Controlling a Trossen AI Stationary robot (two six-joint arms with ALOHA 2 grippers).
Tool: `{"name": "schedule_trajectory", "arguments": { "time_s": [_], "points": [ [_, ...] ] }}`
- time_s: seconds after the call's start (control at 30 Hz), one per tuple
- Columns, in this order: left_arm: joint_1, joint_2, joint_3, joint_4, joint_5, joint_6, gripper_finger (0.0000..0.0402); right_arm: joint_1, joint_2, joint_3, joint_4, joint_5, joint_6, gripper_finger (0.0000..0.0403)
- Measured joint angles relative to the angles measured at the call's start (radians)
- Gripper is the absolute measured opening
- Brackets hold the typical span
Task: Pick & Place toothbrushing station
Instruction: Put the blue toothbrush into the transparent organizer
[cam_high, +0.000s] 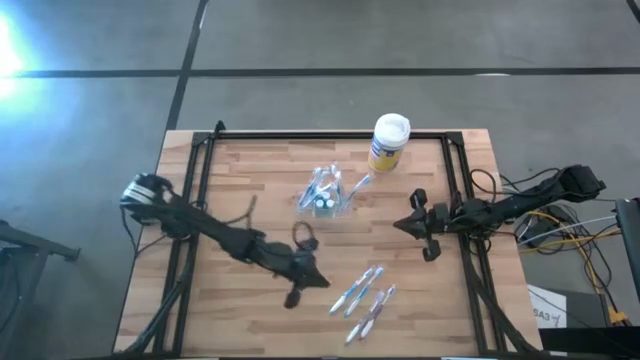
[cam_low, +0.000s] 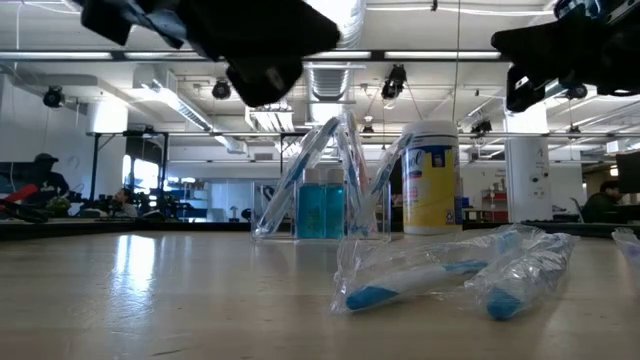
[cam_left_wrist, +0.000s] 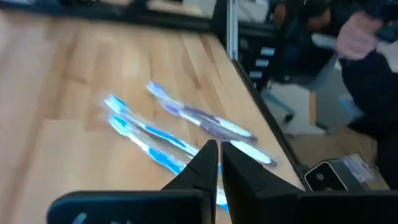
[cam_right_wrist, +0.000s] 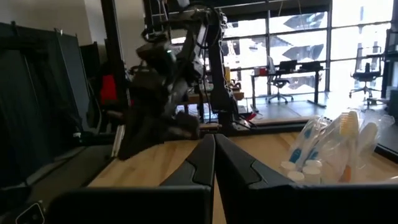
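Wood table (cam_high: 240, 180) w/ clear toothbrushing station (cam_high: 325, 192), yellow canister (cam_high: 387, 143), wrapped toothbrushes (cam_high: 364, 298).

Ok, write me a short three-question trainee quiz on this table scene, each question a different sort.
1. True or false: the left claw grips a wrapped blue toothbrush.
2. Multiple choice: the yellow canister with the white lid stands A) at the table's far edge, B) beside the wrapped toothbrushes, C) under the left arm.
3. Fill in: the small clear plastic toothbrush holder holds several ____ standing tilted.

Key:
1. False; it is shut and empty, beside them.
2. A
3. toothbrushes

The right claw, also shut and empty, waits right of the holder.
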Motion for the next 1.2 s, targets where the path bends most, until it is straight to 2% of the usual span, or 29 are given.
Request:
{"name": "schedule_trajectory", "arguments": {
  "time_s": [0.07,0.13,0.2,0.27,0.43,0.6,0.8,1.2],
  "points": [
    [-0.005,0.069,0.078,-0.055,-0.001,-0.026,0.0016,0.000,0.001,0.000,0.000,0.000,-0.008,0.0008],
    [-0.004,0.135,0.163,-0.130,-0.045,-0.113,0.0011,0.000,-0.001,0.000,0.002,0.000,-0.018,0.0008],
    [0.001,0.198,0.263,-0.255,-0.092,-0.197,0.0011,0.000,-0.002,0.000,0.008,0.000,-0.028,0.0008],
    [0.009,0.258,0.376,-0.416,-0.128,-0.204,0.0020,-0.001,-0.002,0.000,0.019,0.001,-0.040,0.0008],
    [0.019,0.407,0.676,-0.802,-0.243,-0.170,0.0075,-0.002,-0.002,0.000,0.071,0.002,-0.075,0.0008],
    [0.024,0.525,0.877,-0.958,-0.207,-0.135,0.0146,-0.002,-0.001,0.000,0.080,0.002,-0.083,0.0008],
    [0.034,0.611,0.990,-0.978,-0.164,-0.133,0.0190,-0.002,-0.001,0.000,0.079,0.002,-0.081,0.0008],
    [0.068,0.684,1.017,-1.009,-0.151,-0.165,0.0193,-0.002,0.000,0.000,0.077,0.002,-0.054,0.0008]
  ]
}}
